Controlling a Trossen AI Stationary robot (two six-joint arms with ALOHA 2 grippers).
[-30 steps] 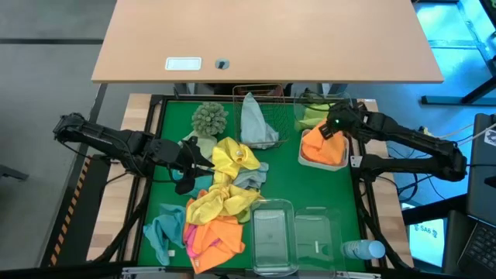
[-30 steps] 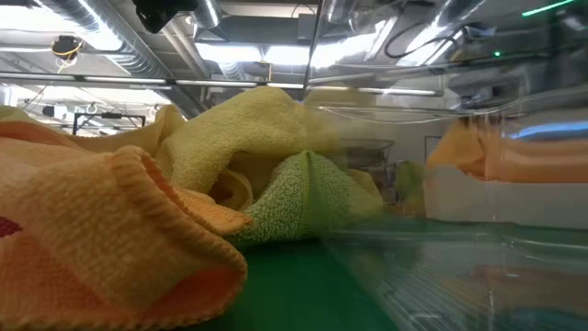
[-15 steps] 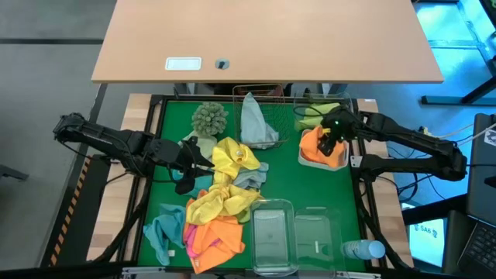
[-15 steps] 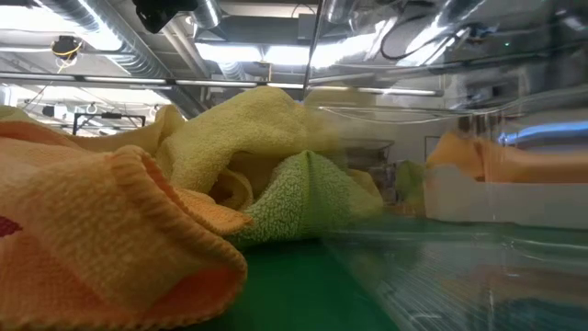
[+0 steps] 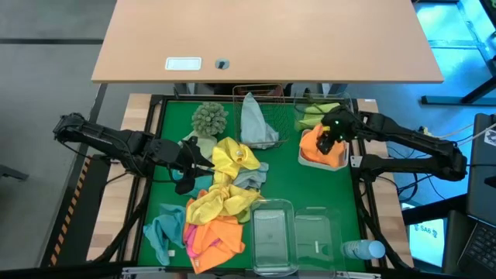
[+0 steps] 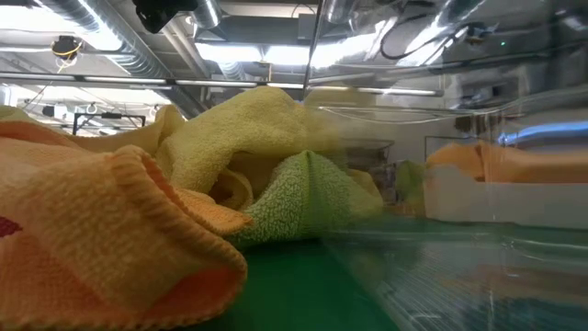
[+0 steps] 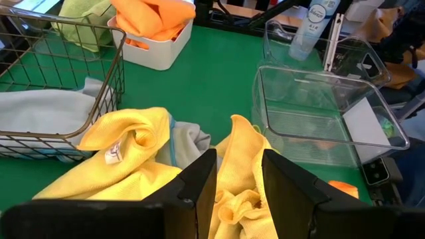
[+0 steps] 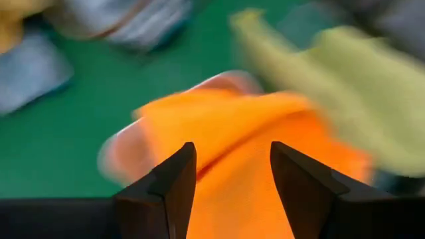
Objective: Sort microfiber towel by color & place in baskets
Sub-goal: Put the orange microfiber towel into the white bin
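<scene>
My right gripper (image 5: 328, 140) (image 8: 232, 156) hangs open just over an orange towel (image 5: 319, 149) (image 8: 265, 146) that lies bunched in a white tray (image 5: 304, 161) (image 6: 496, 198) at the table's right. A lime green towel (image 5: 316, 113) lies behind that tray. My left gripper (image 5: 194, 164) (image 7: 239, 159) waits open at the left edge of the towel pile, its fingers over the yellow towels (image 5: 232, 159) (image 7: 139, 143). The pile also holds a second yellow towel (image 5: 221, 203), orange towels (image 5: 217, 236) and a teal towel (image 5: 163, 231). A pale grey-blue towel (image 5: 256, 124) lies in the copper wire basket (image 5: 271, 101) (image 7: 99, 79). My right gripper has its open fingers on either side of the orange towel's top, coming from above. The wrist view is blurred, and I cannot tell whether they touch the cloth. The towel rests in the white tray.
Two clear tubs (image 5: 271, 226) (image 5: 318, 232) (image 7: 325, 113) stand at the near edge, with a blue-capped bottle (image 5: 363, 249) beside them. A shaggy sage-green ball (image 5: 209, 118) sits left of the wire basket. Bare green mat (image 5: 291, 182) lies between pile and tray.
My right gripper has moved from the tray's far right corner toward the near side and down over the orange towel. The orange towel has sunk lower into the white tray and bunched up, and more of the lime green towel behind it shows.
</scene>
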